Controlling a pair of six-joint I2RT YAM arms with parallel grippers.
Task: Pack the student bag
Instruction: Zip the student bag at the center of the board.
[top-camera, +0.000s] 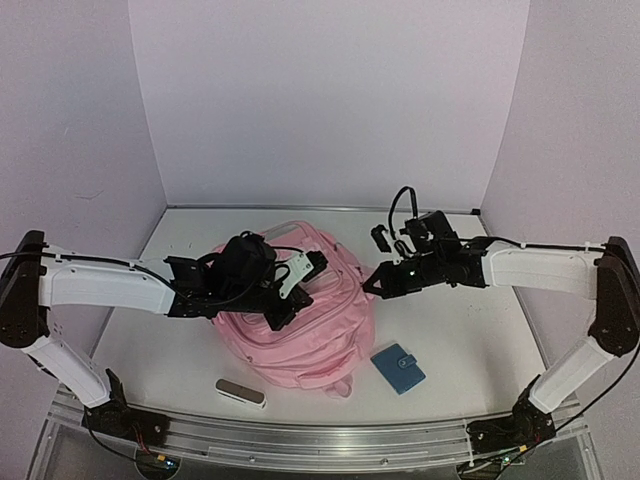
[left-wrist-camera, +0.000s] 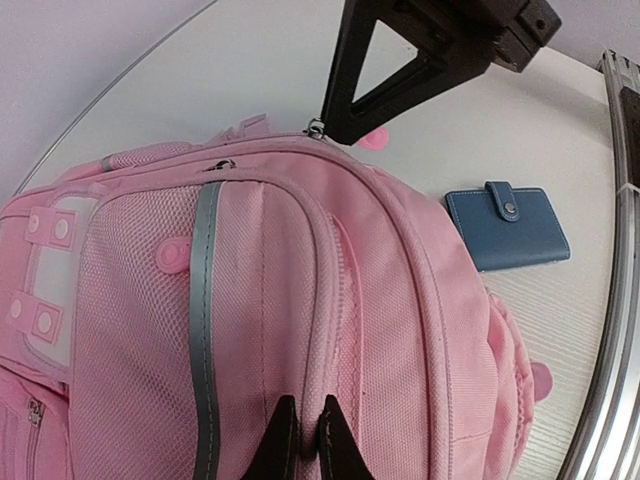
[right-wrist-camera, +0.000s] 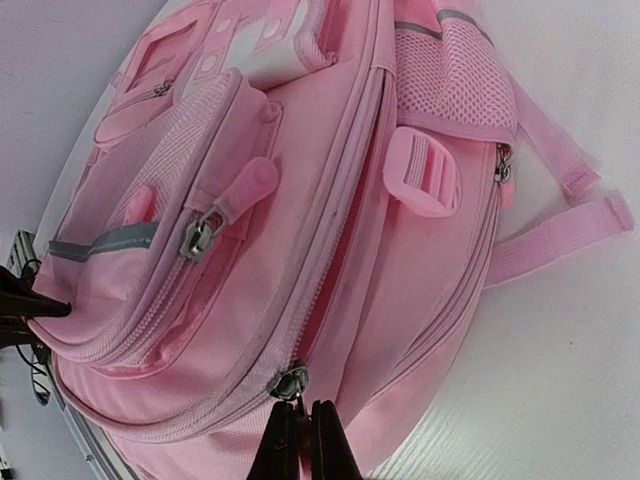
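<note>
The pink student bag (top-camera: 300, 335) lies flat in the middle of the table. My left gripper (top-camera: 290, 303) is over its top and shut on a raised fabric seam of the bag (left-wrist-camera: 310, 330); the fingertips (left-wrist-camera: 283, 440) pinch that ridge. My right gripper (top-camera: 371, 285) is at the bag's right edge and shut on the metal zip pull (right-wrist-camera: 292, 383) of the main zip. The zip shows a narrow open gap above the slider. The right gripper also shows in the left wrist view (left-wrist-camera: 335, 125), beside the pull (left-wrist-camera: 316, 127).
A blue snap wallet (top-camera: 398, 368) lies on the table right of the bag, also in the left wrist view (left-wrist-camera: 507, 228). A small pale grey case (top-camera: 241, 392) lies at the bag's front left. A small black camera mount sits on the right gripper.
</note>
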